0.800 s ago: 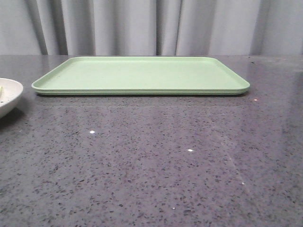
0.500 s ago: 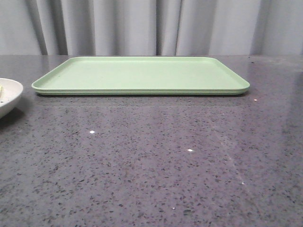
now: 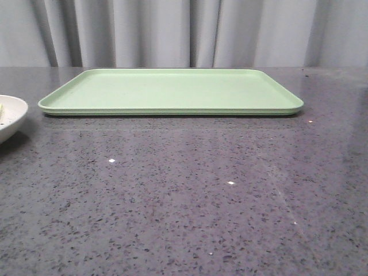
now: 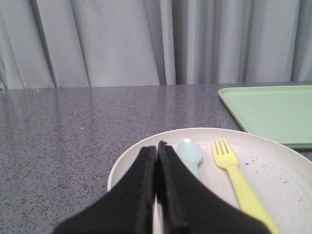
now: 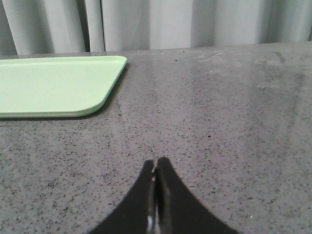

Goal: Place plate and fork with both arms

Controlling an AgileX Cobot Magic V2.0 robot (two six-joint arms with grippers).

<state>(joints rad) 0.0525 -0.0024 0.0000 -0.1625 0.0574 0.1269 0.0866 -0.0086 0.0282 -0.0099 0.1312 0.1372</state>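
Nothing is shifting in the front view across the earlier frames; the tray (image 3: 171,91) is lying exactly where it was, and the plate (image 3: 10,118) is still peeking in at the table's left edge, well left of the tray.

Seen from the left wrist, the plate (image 4: 273,165) is sitting just beside the tray's (image 4: 273,112) near left corner, apart from it; the fork (image 4: 239,183) is lying inside the plate, tines pointing away from the arm, with a pale blue spoon (image 4: 191,155) alongside it on the side farther from the tray.

The left gripper (image 4: 157,148) is hovering over the plate's near rim with its fingers clenched together on nothing; it is probably staged there because the plate is its job.

The right gripper (image 5: 156,165) is hanging over bare table (image 5: 229,122), to the right of the tray's (image 5: 53,85) right corner, fingers likewise pressed together and empty.

Both task things are waiting off the tray, so the work looks barely begun; the fork sitting in the plate, on the left, likely means it must be lifted out or carried over with the dish.
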